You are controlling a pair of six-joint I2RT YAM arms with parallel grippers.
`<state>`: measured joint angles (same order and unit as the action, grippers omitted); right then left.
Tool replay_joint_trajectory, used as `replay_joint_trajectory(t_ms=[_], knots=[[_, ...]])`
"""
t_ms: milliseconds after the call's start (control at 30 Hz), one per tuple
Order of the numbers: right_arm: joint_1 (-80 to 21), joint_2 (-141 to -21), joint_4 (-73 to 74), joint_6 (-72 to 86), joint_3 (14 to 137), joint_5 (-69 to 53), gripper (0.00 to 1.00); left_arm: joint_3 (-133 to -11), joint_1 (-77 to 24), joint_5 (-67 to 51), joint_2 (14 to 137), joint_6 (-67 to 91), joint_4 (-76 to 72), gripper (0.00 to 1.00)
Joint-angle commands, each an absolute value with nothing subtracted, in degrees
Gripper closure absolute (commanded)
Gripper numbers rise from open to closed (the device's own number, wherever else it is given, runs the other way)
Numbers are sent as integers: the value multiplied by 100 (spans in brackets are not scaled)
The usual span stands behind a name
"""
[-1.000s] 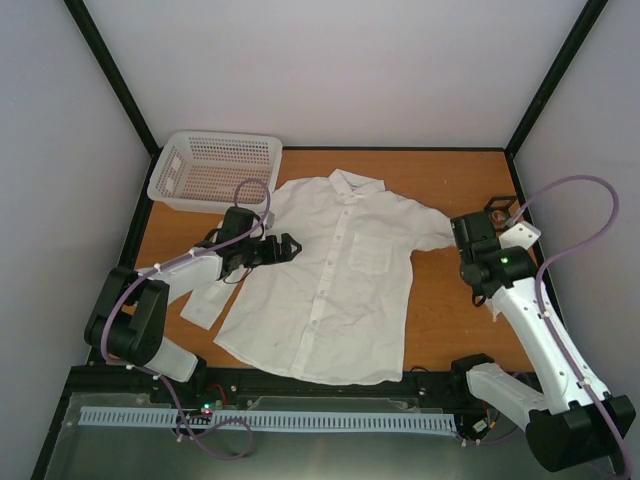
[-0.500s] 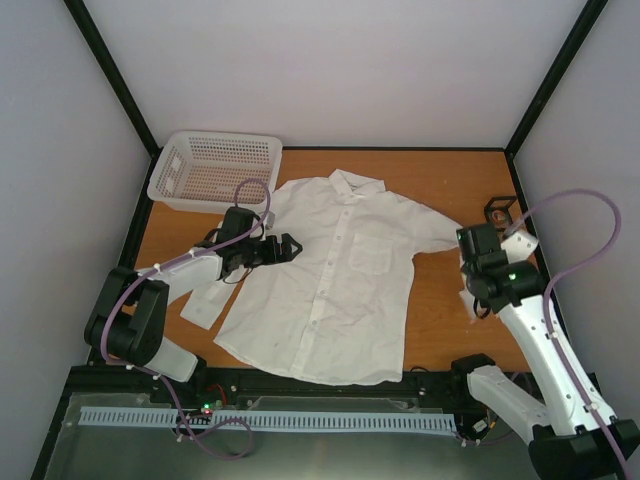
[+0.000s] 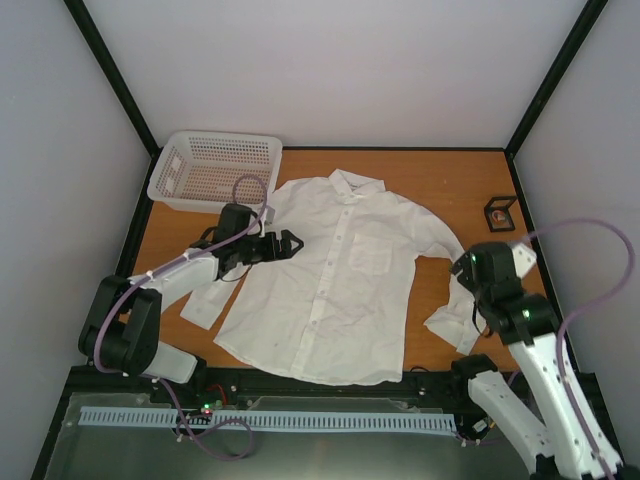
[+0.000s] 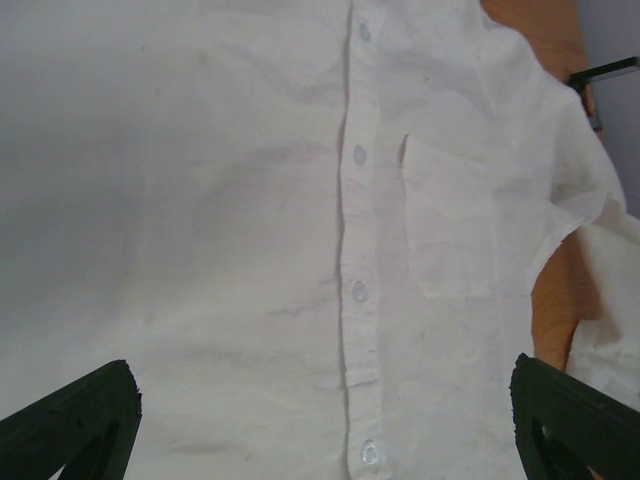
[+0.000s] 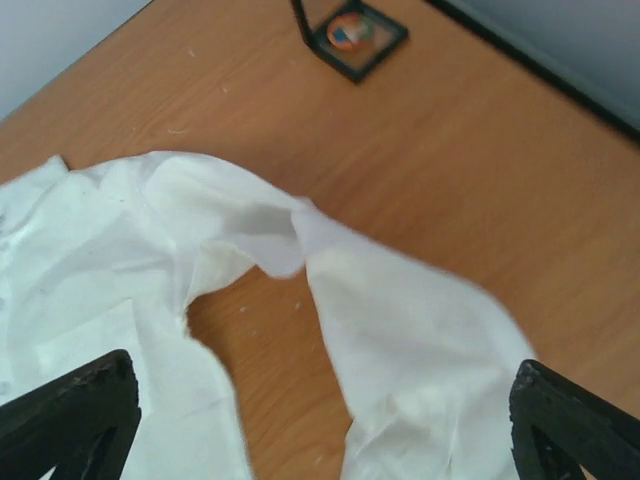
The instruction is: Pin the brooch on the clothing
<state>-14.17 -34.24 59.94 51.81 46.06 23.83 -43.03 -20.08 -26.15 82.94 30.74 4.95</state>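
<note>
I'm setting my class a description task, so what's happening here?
A white button-up dress shirt lies flat on the wooden table. The left fingers hover open over its front; the right fingers hang open above a crumpled sleeve, holding nothing. The small round reddish brooch sits in a black open-frame cube at the far right.

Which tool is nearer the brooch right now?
Right. The right tool hangs over the sleeve, just short of the brooch; the left tool is across the shirt, over its opposite side.
</note>
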Motion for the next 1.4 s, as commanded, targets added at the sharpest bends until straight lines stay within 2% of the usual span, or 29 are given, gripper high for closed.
replay_joint_trajectory(t_ms=[0, 67, 200, 333, 467, 600, 700, 833, 933, 1033, 1167, 1300, 1367], knots=[[-1411, -4542, 5164, 3242, 5137, 3116, 0, -4734, -1969, -2801, 7939, 3009, 687, 0], [-1276, -5136, 5029, 2756, 5315, 3082, 0, -4791, -1969, -2846, 7814, 2986, 716, 0], [-334, -6230, 4647, 2111, 5417, 1333, 0, -4942, -1969, -2961, 7726, 2833, 801, 0], [183, -7202, 4608, 2047, 5361, 772, 0, -5080, -1969, -2873, 7738, 2628, 888, 0], [246, -7531, 4440, 2282, 5061, 386, 2, -5208, -1969, -2853, 7769, 2470, 1152, 0], [219, -7575, 4175, 2659, 4603, -1494, 8, -5301, -1969, -2847, 7770, 2388, 1212, 0], [-218, -7585, 3530, 3202, 3955, -3192, 8, -5326, -1969, -2747, 7753, 2344, 1207, 0], [-2094, -7803, 2753, 3646, 3973, -4018, 3, -5372, -1969, -2696, 7761, 2309, 1209, 0], [-2567, -7755, 3402, 3259, 4561, -3586, 0, -5408, -1969, -2587, 7709, 2271, 1298, 0], [-2575, -7090, 3938, 2922, 4795, -2781, 0, -5342, -1969, -2431, 7579, 2229, 1321, 0], [-2364, -6612, 4334, 2631, 5013, -2341, 0, -5345, -1970, -2405, 7538, 2221, 1296, 0], [-1392, -6665, 5205, 2865, 5012, -872, 0, -5388, -1969, -2501, 7559, 2237, 1317, 0], [-639, -6602, 5182, 3006, 4677, -806, 0, -5379, -1969, -2569, 7550, 2253, 1310, 0]])
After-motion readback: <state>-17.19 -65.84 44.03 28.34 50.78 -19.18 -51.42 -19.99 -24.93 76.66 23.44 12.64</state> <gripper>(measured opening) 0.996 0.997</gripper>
